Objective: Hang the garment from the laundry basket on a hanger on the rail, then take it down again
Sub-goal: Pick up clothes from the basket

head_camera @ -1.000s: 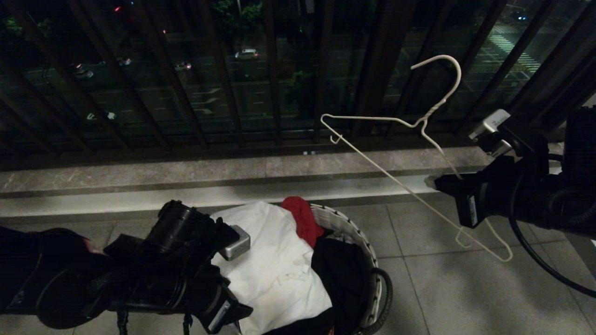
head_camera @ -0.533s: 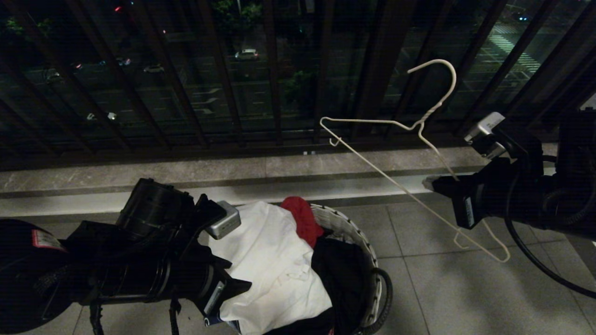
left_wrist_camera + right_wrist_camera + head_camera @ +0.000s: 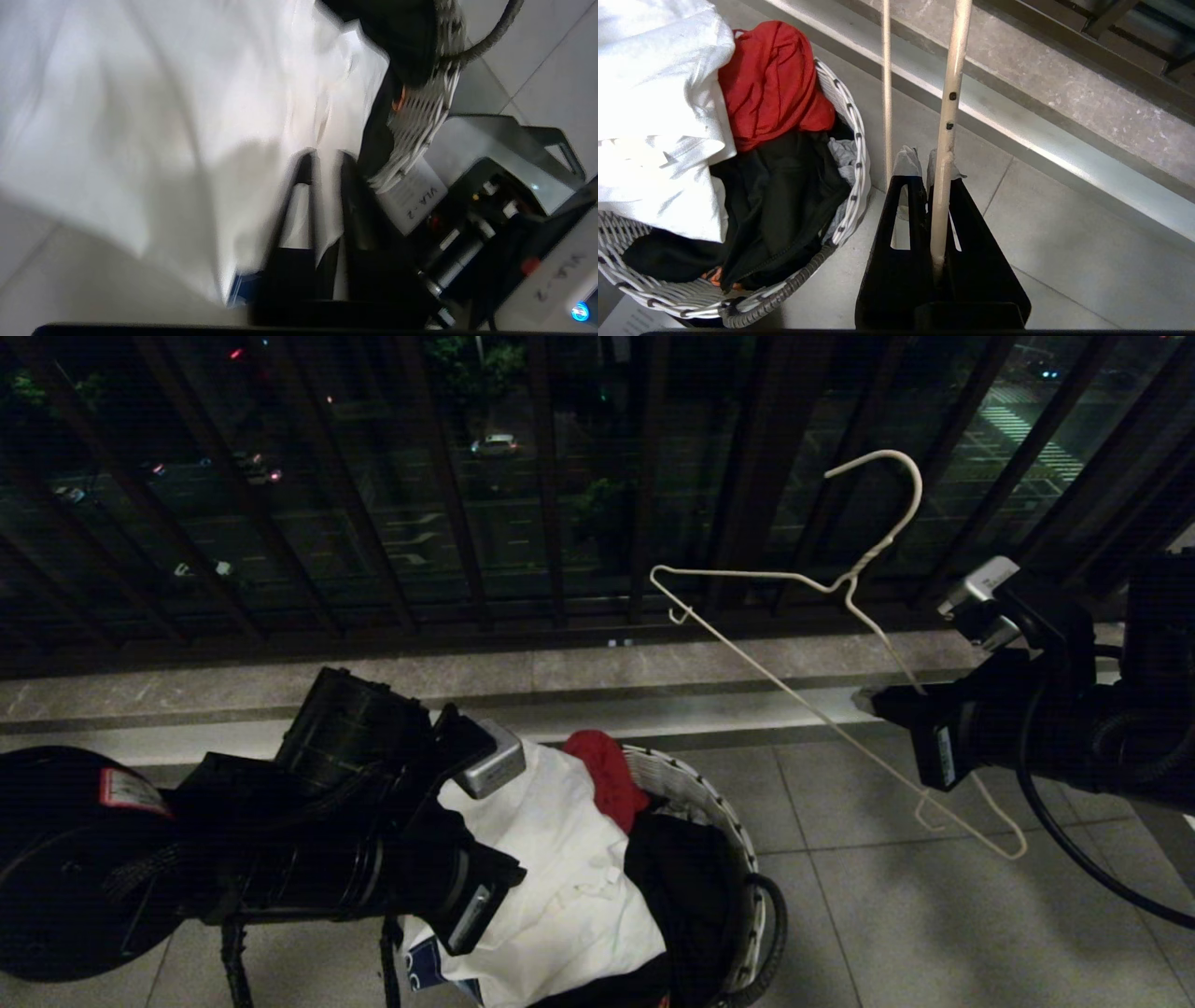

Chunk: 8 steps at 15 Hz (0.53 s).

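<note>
**Left gripper pinched on white shirt at the basket, right holds the hanger up**

Balcony railing [image 3: 560, 523] runs across the back, dark bars, stone ledge [image 3: 560, 672] under it, grey tiled floor [image 3: 887, 915] in front.

Laundry basket [image 3: 738, 840] stands on the floor at lower centre, white weave with dark trim, black loop handle [image 3: 773, 933] on the robot's right side. It's full: the garment [image 3: 560, 877], a white T-shirt, is heaped on top toward the robot's left and spills over the rim; a bit of blue print shows at its low edge. Red cloth [image 3: 607, 779] sits at the far side, black garment [image 3: 686, 887] to the right of the white one.

Left gripper [image 3: 322, 161] is down at the near-left rim of the basket. Wrist view shows the fingers [image 3: 299, 186] drawn in narrow with a fold of the white fabric pinched between them.

Right gripper [image 3: 919, 161] is off to the right, well apart from the basket, above the floor. It is clamped on one wire of the hanger [image 3: 822, 709], which it holds in the air tilted, hook up against the railing, and one notched end pointing toward the middle.
</note>
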{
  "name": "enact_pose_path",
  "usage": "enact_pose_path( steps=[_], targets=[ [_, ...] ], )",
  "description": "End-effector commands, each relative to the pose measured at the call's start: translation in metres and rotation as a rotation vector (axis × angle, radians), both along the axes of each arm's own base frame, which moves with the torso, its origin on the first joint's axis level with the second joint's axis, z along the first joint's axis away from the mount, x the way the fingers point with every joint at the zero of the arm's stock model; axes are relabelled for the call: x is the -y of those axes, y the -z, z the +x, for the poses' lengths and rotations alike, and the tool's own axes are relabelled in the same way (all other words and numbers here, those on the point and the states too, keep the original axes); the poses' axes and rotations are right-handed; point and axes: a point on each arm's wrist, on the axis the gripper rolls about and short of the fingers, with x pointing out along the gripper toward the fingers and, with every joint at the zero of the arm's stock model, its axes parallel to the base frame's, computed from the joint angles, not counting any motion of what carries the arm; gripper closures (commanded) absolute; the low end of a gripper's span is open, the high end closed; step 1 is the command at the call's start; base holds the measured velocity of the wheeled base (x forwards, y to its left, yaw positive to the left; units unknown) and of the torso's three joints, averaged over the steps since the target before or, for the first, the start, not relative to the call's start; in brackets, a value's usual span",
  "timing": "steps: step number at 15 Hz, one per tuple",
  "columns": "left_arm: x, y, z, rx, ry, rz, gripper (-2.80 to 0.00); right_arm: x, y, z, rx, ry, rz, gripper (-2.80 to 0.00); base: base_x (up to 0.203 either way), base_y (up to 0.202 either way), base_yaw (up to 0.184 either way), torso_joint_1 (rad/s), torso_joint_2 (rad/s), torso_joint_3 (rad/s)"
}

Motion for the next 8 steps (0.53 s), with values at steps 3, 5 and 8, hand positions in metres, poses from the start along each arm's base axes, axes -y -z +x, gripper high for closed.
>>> enact_pose_path(
  steps=[3,5,8],
  targets=[
    [0.025,0.013,0.002,-0.042,0.049,0.111,-2.80,0.002,0.000,0.002,0.003,0.008,-0.001,0.00,0.000,0.000,0.000,0.000,0.00,0.000],
    [0.035,0.021,-0.002,0.018,-0.028,0.226,-2.80,0.002,0.001,0.003,-0.002,0.008,-0.004,0.00,0.000,0.000,0.000,0.000,0.00,0.000],
    [0.041,0.035,0.002,0.021,-0.065,0.301,-2.80,0.001,0.003,0.005,-0.009,0.008,-0.004,0.00,0.000,0.000,0.000,0.000,0.00,0.000]
  ],
)
